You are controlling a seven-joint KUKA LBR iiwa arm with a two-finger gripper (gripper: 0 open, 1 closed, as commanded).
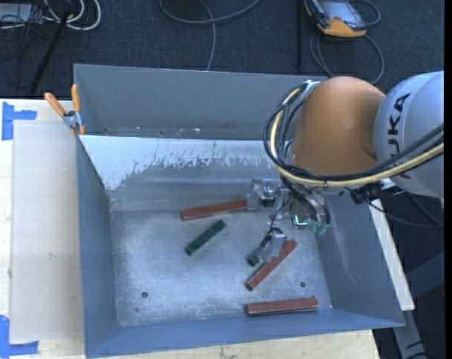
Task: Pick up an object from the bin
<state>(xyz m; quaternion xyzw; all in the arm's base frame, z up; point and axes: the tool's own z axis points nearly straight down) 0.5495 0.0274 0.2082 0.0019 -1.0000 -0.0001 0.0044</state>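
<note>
While the bin [211,111] holds brown sticks [214,211] and a green block [205,238], the end effector's [269,247] grip is unclear.

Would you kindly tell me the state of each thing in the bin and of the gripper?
gripper: low in the bin's right part, over the slanted brown stick
slanted brown stick: lying diagonally beneath the gripper
back brown stick: lying free by the rear wall
green bar: lying diagonally mid-floor, apart
front brown stick: lying free along the front wall

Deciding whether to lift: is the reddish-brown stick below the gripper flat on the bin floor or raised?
Flat, apparently: the stick lies slanted on the bin floor, upper end by the gripper.
</note>
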